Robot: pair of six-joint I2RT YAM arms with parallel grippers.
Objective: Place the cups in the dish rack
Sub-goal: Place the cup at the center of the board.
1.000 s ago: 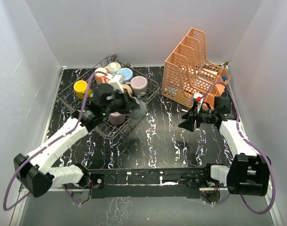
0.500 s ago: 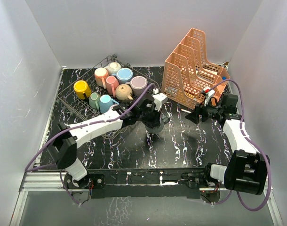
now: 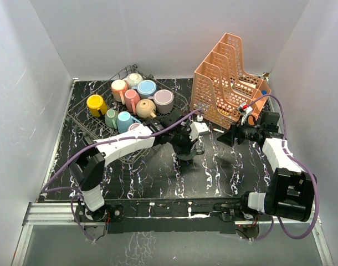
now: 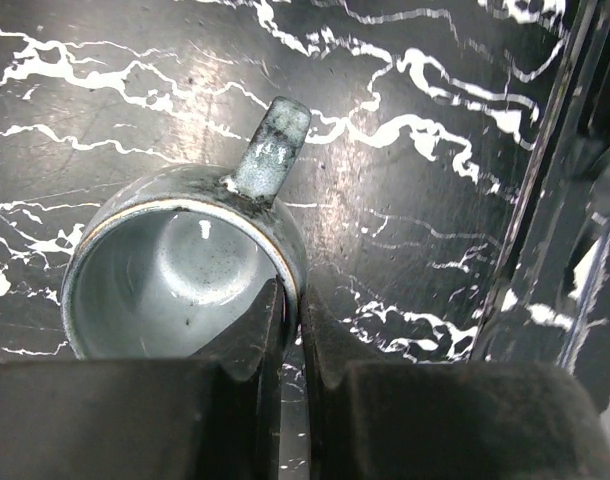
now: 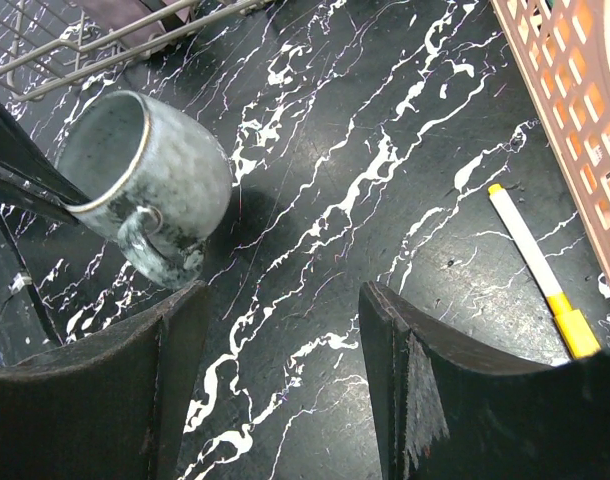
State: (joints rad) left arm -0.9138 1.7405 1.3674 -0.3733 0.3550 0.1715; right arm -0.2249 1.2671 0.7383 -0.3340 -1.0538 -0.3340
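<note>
A black worktop veined with white sits inside pale, plain walls. At its far-left corner is the dish rack, holding the cups: yellow, two pink, cream, blue, lilac, tan, green and teal. One more pale cup at the rack's near side is mostly hidden under the left arm.

That arm reaches from the near-left corner in a long, low stretch past the rack's near-right side to about the middle of the worktop. There the left gripper is pinched on the wall of a grey-green mug, one finger inside the rim and one outside. The mug is tipped, mouth towards the rack and handle away from the fingers. It looks to hang clear of the surface above its shadow, though contact cannot be ruled out.

Further right, the right arm folds back along the right edge. The right gripper points at the mug from near by, its jaws well apart and holding nothing.

At the far-right corner stands an orange perforated organizer. A white marker with a yellow end lies just beside its foot. The rack is cut off in the right wrist view.
</note>
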